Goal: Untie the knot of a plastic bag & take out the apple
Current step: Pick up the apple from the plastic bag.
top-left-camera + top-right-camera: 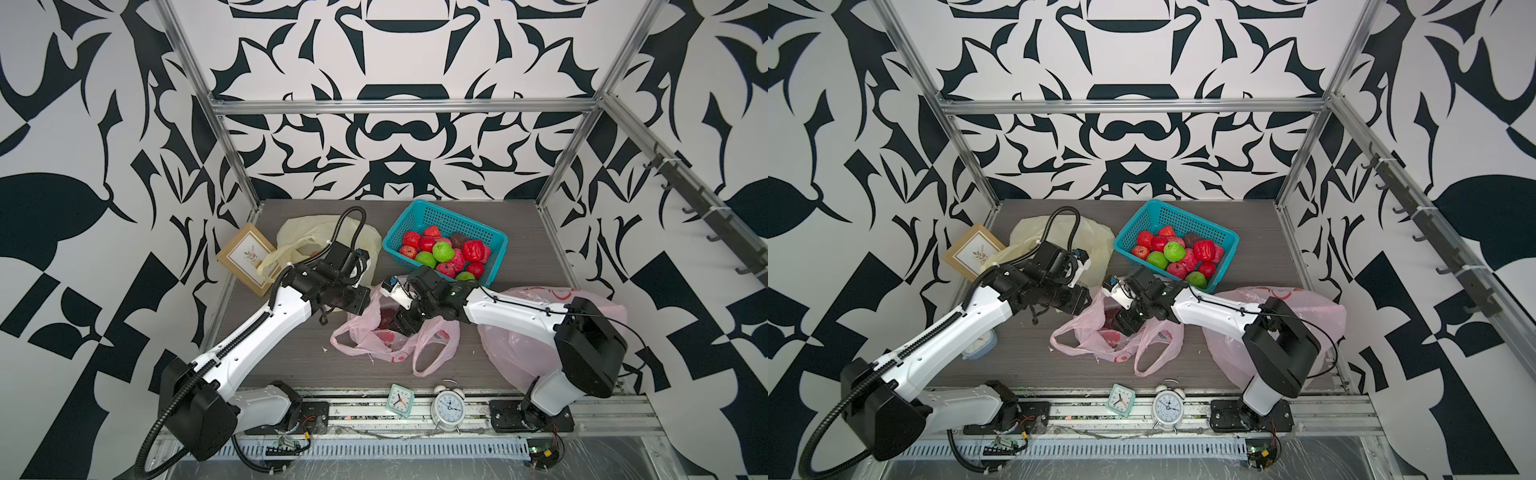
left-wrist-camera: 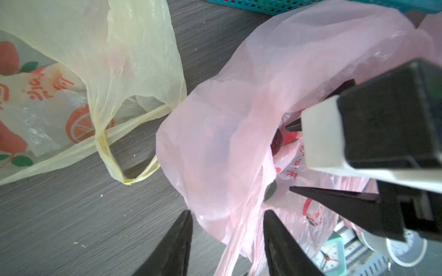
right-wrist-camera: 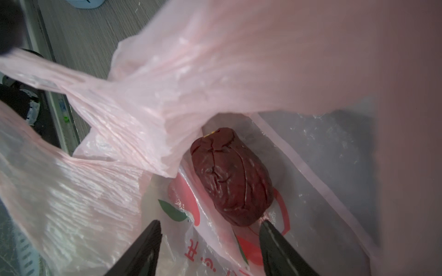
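Apple (image 3: 230, 178), wrinkled dark-red, lies in crinkly pink bag (image 3: 134, 114); black left fingers (image 2: 177, 246) and right fingers (image 3: 141, 251) spread apart

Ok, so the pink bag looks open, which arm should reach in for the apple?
Right. The right gripper is open at the mouth of the pink bag with the dark red apple just ahead of its fingertips. The left gripper is open outside the bag, with plastic between it and the apple.

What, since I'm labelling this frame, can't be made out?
- Top views: right claw tips, hidden under its wrist and the pink bag.
- Top views: apple, mostly covered by that arm.
- Right wrist view: bag's far side, blurred film near the lens.
- Left wrist view: apple, mostly behind bag film.
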Robot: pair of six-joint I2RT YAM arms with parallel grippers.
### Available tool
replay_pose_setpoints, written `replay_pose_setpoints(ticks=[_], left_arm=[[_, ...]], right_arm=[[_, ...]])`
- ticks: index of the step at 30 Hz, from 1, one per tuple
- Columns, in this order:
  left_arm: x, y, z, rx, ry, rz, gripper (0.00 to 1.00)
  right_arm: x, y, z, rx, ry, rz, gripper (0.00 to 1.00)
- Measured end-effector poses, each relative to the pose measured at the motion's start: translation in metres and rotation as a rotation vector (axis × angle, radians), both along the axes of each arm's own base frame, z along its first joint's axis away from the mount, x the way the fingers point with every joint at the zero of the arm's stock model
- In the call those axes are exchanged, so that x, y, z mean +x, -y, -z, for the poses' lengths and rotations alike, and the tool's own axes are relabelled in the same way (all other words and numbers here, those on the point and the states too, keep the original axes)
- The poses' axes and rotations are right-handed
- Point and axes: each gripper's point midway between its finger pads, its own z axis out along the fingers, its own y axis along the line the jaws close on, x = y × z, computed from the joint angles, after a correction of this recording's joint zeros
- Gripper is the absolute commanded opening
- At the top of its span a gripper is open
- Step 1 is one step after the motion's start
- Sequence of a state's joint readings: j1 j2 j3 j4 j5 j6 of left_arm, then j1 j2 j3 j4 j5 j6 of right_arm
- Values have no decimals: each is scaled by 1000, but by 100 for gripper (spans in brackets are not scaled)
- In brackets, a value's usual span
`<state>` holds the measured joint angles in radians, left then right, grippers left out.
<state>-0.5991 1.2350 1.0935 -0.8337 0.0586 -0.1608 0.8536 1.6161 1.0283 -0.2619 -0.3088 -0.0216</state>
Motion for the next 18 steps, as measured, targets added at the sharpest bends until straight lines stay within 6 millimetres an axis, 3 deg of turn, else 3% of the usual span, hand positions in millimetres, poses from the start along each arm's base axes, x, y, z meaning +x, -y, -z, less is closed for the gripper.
replay_pose_setpoints(ticks=[5,12,14,18], left_arm=[[-11,7,-5,-70,-43,23,57],[-28,7,24,-63,-166,33,56],[-31,5,31,-52,-189,28,49],[-31,3,47,-26,-239,13,22]], right_arm=[[5,-3,1,-15,19,-11,69],[6,-5,12,-49,9,-24,69],[6,-5,15,-55,5,-26,69],[5,-8,20,-65,-2,-34,70]])
